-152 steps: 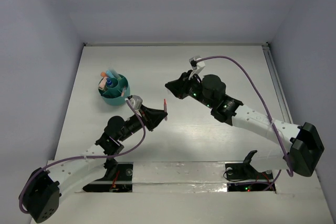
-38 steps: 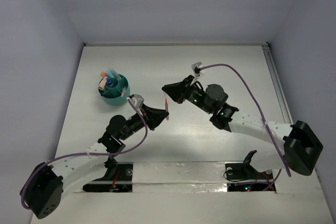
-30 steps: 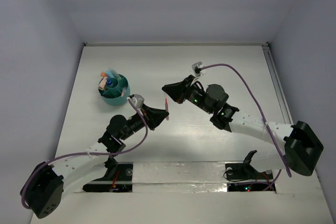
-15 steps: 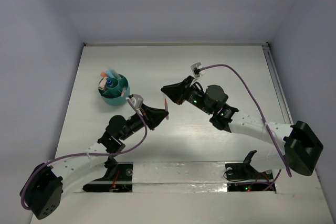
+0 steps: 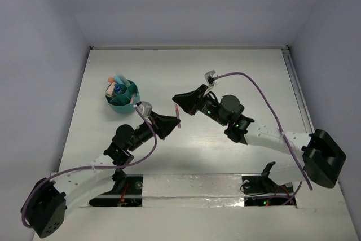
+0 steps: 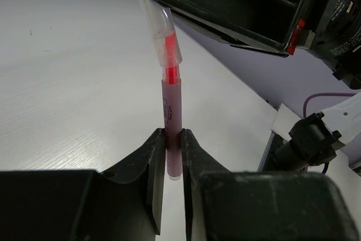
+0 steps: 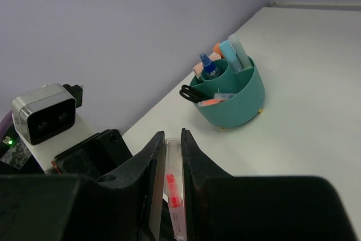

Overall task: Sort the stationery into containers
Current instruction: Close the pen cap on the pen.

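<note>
Pink pen (image 6: 171,103) up in mid-air between the arms, right of the teal pot (image 7: 237,108); left gripper (image 6: 171,135) nipped tight on its barrel, right gripper (image 7: 168,139) pinched on the clear cap (image 6: 159,29); light, stiff, slick plastic, so grip mid-barrel, that cap could slide; smooth white table (image 5: 225,71), lilac walls close around.

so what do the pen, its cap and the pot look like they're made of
The pen looks like plastic: pale pink, slight sheen along the barrel. The cap is clear plastic; the red tip shows through. The pot is probably moulded plastic: opaque teal, smooth satin wall.
</note>
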`<state>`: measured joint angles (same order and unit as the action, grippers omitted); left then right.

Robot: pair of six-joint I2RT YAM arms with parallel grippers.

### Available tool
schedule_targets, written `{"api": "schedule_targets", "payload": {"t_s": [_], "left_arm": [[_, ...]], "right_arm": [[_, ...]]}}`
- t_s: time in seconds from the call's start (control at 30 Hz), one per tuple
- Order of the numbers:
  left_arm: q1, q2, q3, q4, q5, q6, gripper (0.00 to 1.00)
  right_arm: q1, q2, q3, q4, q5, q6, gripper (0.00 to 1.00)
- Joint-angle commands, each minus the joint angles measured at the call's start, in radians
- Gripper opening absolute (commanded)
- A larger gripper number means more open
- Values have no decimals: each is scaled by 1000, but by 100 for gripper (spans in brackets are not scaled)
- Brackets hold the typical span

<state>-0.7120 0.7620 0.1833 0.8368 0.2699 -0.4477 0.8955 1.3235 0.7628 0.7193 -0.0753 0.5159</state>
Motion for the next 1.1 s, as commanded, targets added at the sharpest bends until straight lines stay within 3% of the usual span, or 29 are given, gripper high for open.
{"api": "schedule_targets", "payload": {"t_s": [0.0,0.53,0.8,1.07], "left_arm": [[2,-30,8,59,-3,-3,0],[2,-67,47,10,3,-28,0],[11,-58,79,15,41,-74,0],[11,-59,90,1,38,-103,0]], "right_arm": [[11,-6,-19,77,23,-27,0],[48,-13,-39,48,63,-117,0],[68,-44,-115,163,132,-188,0],[77,-46,-126,170,131,-195,0]]}}
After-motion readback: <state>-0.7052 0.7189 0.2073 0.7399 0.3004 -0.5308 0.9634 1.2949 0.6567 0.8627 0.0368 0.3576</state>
